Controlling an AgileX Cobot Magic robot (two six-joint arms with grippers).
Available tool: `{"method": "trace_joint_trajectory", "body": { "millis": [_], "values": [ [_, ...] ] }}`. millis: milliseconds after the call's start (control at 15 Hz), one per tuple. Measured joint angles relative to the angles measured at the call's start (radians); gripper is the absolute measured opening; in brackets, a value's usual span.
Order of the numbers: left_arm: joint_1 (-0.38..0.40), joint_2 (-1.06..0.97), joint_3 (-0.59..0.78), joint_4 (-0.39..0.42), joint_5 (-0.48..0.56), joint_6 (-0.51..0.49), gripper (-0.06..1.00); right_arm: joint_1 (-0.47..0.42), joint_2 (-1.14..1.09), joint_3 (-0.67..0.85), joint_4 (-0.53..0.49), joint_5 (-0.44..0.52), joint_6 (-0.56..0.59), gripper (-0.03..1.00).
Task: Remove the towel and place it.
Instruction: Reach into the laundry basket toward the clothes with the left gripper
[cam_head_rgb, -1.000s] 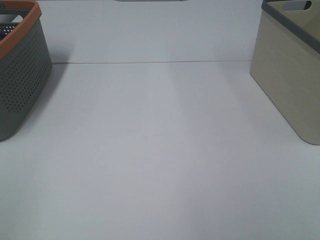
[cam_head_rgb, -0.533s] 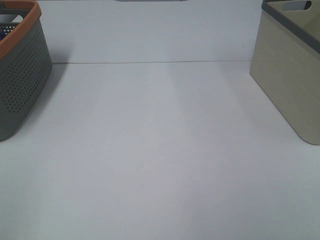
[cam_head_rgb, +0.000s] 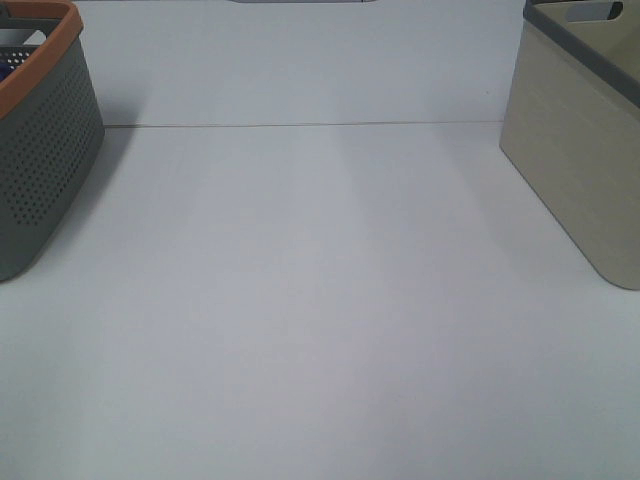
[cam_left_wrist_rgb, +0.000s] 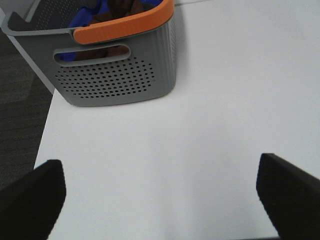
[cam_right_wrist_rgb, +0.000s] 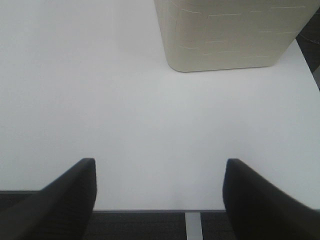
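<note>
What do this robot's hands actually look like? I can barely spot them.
Only the finger ends show. The left gripper has two plain matte black fingers, broad and blocky with rounded corners. The right gripper looks the same, with smooth black fingers. No cables, markings or arm parts are in view.

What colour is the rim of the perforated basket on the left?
Orange rim on a grey basket; clearest in the left wrist view.
</note>
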Motion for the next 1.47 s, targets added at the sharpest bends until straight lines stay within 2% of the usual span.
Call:
{"method": "trace_joint_trajectory", "body": {
  "millis": [133, 200, 267, 667, 867, 1000, 1133, 1267, 1467],
  "values": [
    [0.0, 0.135, -0.091, 0.0, 0.038, 0.014, 0.99, 0.0, 0.0, 0.0, 0.0, 0.0, 0.0, 0.62],
    [0.0, 0.225, -0.168, 0.0, 0.063, 0.014, 0.99, 0.0, 0.0, 0.0, 0.0, 0.0, 0.0, 0.62],
    [0.0, 0.413, -0.307, 0.0, 0.096, 0.001, 0.99, 0.0, 0.0, 0.0, 0.0, 0.0, 0.0, 0.62],
    [0.0, 0.873, -0.672, 0.004, 0.108, -0.015, 0.99, 0.0, 0.0, 0.0, 0.0, 0.0, 0.0, 0.62],
    [0.0, 1.063, -0.814, 0.065, 0.108, -0.01, 0.99, 0.0, 0.0, 0.0, 0.0, 0.0, 0.0, 0.62],
    [0.003, 1.289, -0.967, 0.135, 0.107, 0.022, 0.99, 0.0, 0.0, 0.0, 0.0, 0.0, 0.0, 0.62],
    [0.046, 1.434, -1.066, 0.122, 0.106, 0.076, 0.99, 0.0, 0.0, 0.0, 0.0, 0.0, 0.0, 0.62],
    [0.102, 1.566, -1.151, 0.067, 0.104, 0.118, 0.99, 0.0, 0.0, 0.0, 0.0, 0.0, 0.0, 0.62],
    [0.16, 1.716, -1.212, -0.002, 0.044, 0.175, 0.99, 0.0, 0.0, 0.0, 0.0, 0.0, 0.0, 0.62]
  ]
}}
